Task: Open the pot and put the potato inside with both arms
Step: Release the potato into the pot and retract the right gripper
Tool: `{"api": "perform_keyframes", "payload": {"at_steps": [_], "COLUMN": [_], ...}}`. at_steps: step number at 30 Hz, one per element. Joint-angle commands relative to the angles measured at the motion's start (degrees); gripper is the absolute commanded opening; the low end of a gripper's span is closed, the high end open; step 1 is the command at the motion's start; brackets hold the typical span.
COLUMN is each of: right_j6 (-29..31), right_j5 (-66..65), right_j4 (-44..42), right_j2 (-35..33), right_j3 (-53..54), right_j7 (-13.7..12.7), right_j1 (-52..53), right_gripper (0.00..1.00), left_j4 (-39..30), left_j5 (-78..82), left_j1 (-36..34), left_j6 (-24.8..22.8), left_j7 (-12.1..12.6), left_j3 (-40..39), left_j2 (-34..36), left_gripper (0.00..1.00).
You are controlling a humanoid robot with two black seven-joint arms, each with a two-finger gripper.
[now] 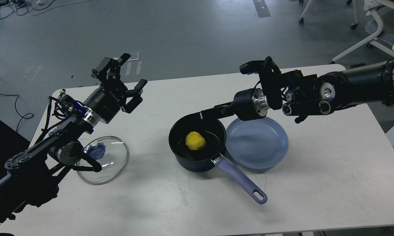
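From the head view, my left gripper [123, 80] is raised over the far left part of the table [315, 183], with its fingers spread wide and holding nothing. Below it and nearer to me lies the glass lid [103, 160], flat on the table with its blue knob up, partly hidden by my left arm. To the right of this gripper, well apart, stands the pot [197, 147], open, with its purple handle toward me. The potato [195, 141] sits already inside it, on the black bottom.

My right gripper [205, 114] is low at the far rim of the pot, seen dark and end-on; I cannot tell if its fingers are apart or together. Just below its wrist is the blue plate [257, 144], touching or almost touching the pot.

I judge the task nearly finished. To retreat well, I should lift the right gripper straight up first, so it does not catch the rim and tip the pot, then pull back.
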Motion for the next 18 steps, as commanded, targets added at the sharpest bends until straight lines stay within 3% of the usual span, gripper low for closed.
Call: {"api": "perform_keyframes", "payload": {"at_steps": [1,8,18], "right_j6": [0.1,0.2,0.6], "right_j5": [0.0,2.0,19.2], "right_j4": [0.0,-0.3,-1.0], "right_j2": [-5.6,-18.1,-25.5], "right_j3": [3.9,17.6,46.1], "right_j7": [0.0,0.0,0.0], "right_j1": [0.2,-5.2,-32.1], "right_gripper": [0.99,0.99,0.99], "left_j4": [0.0,0.0,0.0], "left_j5": [0.0,0.0,-0.1], "left_j1": [-0.1,0.0,0.6], "left_j6": [0.0,0.0,-0.1], "left_j7": [0.0,0.0,0.0], "left_j3": [0.0,0.0,0.0], "left_j2": [-0.1,-0.1,-0.4], "left_gripper": [0.98,0.98,0.98]}}
